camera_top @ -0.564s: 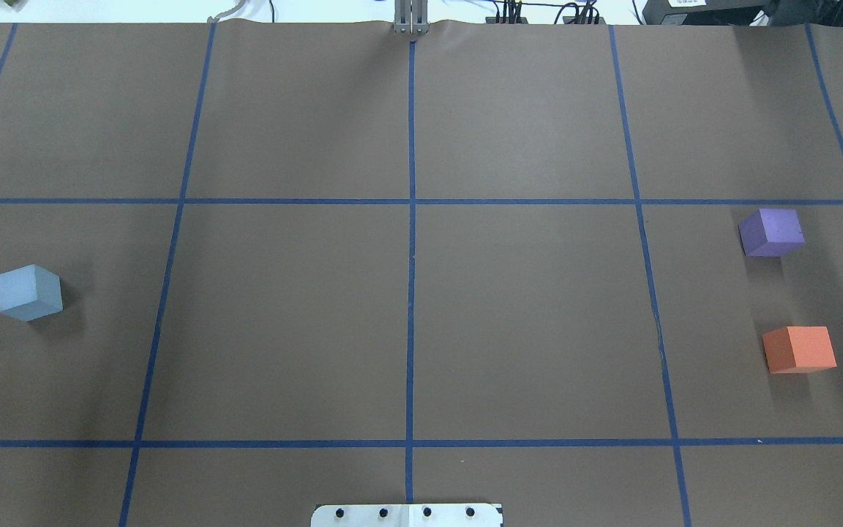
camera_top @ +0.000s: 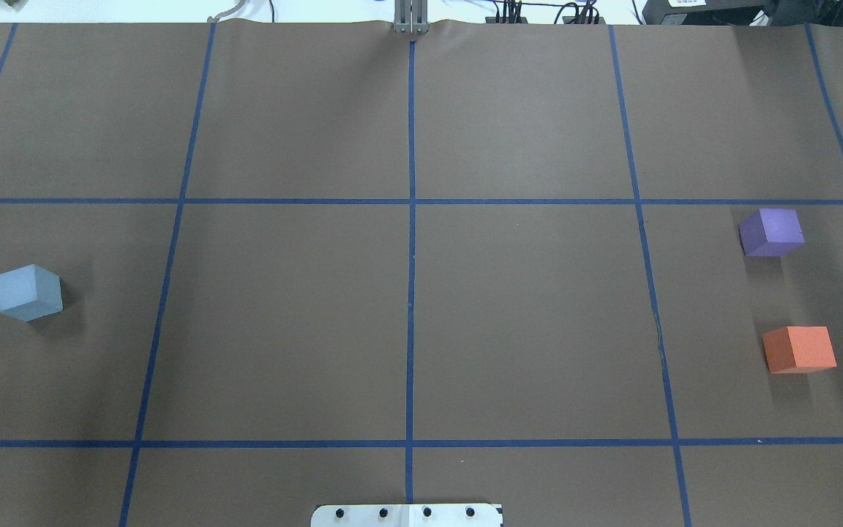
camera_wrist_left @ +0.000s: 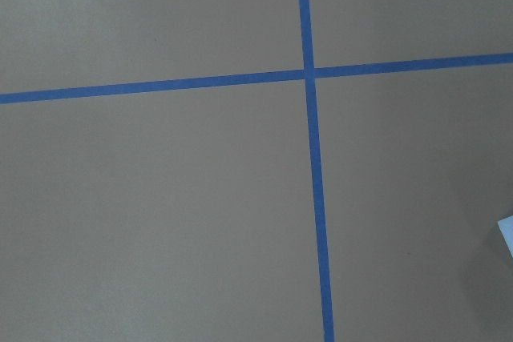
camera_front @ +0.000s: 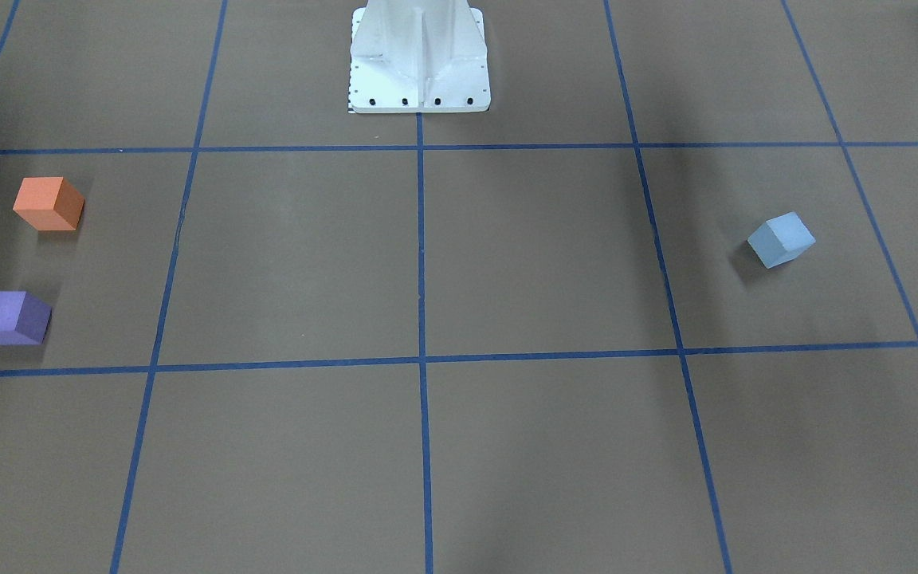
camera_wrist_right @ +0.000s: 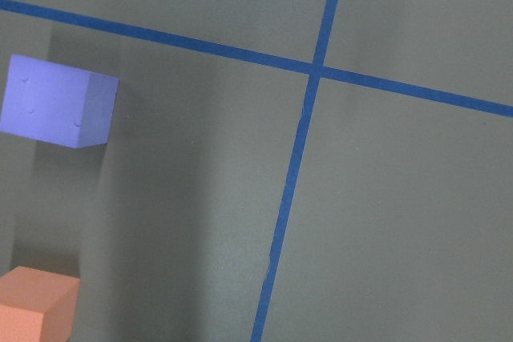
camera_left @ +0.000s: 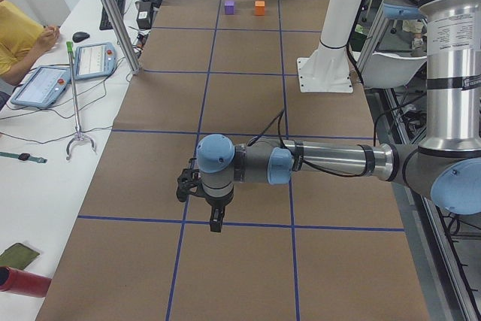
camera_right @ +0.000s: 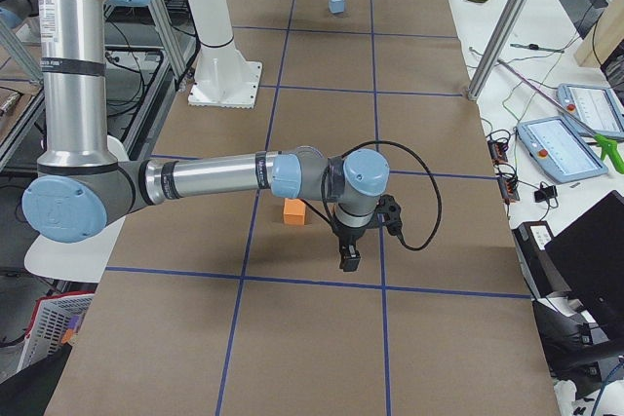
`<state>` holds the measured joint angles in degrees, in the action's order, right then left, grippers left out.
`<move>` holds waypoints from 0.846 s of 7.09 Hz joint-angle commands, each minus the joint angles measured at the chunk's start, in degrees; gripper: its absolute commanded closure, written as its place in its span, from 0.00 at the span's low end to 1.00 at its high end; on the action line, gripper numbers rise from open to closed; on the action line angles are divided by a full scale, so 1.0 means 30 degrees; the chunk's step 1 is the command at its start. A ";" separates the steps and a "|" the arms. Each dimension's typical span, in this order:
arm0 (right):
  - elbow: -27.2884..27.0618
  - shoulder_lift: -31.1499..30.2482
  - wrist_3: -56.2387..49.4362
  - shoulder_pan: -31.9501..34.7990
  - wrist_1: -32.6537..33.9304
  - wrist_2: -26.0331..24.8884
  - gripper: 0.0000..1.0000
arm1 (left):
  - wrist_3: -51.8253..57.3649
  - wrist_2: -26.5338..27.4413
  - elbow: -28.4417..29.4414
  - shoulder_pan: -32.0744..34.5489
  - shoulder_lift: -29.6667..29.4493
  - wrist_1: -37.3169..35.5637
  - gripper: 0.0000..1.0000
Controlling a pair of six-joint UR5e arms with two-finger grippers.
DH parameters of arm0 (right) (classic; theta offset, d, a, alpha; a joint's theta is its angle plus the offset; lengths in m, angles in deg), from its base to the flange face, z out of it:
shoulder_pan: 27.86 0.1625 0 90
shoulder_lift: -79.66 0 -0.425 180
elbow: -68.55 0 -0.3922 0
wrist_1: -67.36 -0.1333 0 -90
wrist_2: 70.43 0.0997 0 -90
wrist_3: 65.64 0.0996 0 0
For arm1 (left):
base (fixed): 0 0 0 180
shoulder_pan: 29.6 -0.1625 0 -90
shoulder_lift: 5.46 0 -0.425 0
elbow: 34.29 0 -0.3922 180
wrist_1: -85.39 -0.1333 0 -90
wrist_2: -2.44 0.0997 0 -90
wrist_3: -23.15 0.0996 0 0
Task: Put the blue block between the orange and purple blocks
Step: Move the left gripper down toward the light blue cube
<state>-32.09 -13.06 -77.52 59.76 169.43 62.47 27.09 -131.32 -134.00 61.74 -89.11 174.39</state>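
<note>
The blue block [camera_top: 28, 293] sits alone on the left side of the table; it also shows in the front view [camera_front: 781, 239] and far off in the right side view [camera_right: 336, 4]. The purple block [camera_top: 771, 233] and the orange block [camera_top: 799, 349] stand apart at the right side, a gap between them. The right wrist view shows the purple block [camera_wrist_right: 58, 102] and the orange block [camera_wrist_right: 36, 306] below it. My left gripper [camera_left: 215, 223] hangs over the table near the blue block's end. My right gripper [camera_right: 348, 260] hangs beside the orange block [camera_right: 293, 211]. I cannot tell whether either is open.
Blue tape lines [camera_top: 411, 219] divide the brown table into squares. The robot's white base [camera_front: 419, 64] stands at mid-table edge. A side bench holds tablets [camera_left: 41, 84] and a red bottle [camera_left: 22, 282]. A metal post [camera_left: 113, 16] stands at the table's side.
</note>
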 commanded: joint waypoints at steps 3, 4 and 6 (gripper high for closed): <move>0.0088 -0.0383 0.0089 0.0004 -0.0186 0.0872 0.00 | -0.0023 -0.0383 -0.0543 -0.0007 0.0490 0.0303 0.00; 0.0089 -0.0615 0.0090 0.0004 -0.0158 0.0903 0.00 | -0.0110 -0.0676 -0.0633 -0.0152 0.0580 0.0740 0.00; 0.0147 -0.0676 0.0090 -0.0025 -0.0157 0.0904 0.00 | -0.3663 -0.1000 -0.0634 -0.2455 0.0319 0.1877 0.00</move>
<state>-31.79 -14.95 -77.26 59.75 168.95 65.13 22.29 -133.82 -135.84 58.37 -87.71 177.46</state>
